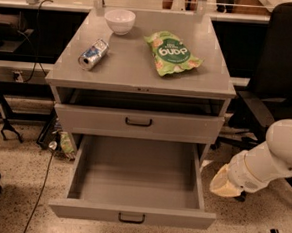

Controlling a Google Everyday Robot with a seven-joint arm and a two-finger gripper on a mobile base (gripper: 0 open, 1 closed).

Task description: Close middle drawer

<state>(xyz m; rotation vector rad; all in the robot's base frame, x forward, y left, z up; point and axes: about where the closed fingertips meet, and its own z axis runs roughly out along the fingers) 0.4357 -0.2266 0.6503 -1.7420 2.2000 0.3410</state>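
Camera view looks down on a grey cabinet whose middle drawer stands pulled far out at lower centre, its tray bare; a push on its low front should close it. The top drawer above is nearly shut. A bowl, a can and a snack bag lie on the surface. At lower right the white arm reaches down and leftward, its end effector near the drawer's right wall, not touching. I cannot tell whether it is open or closed.
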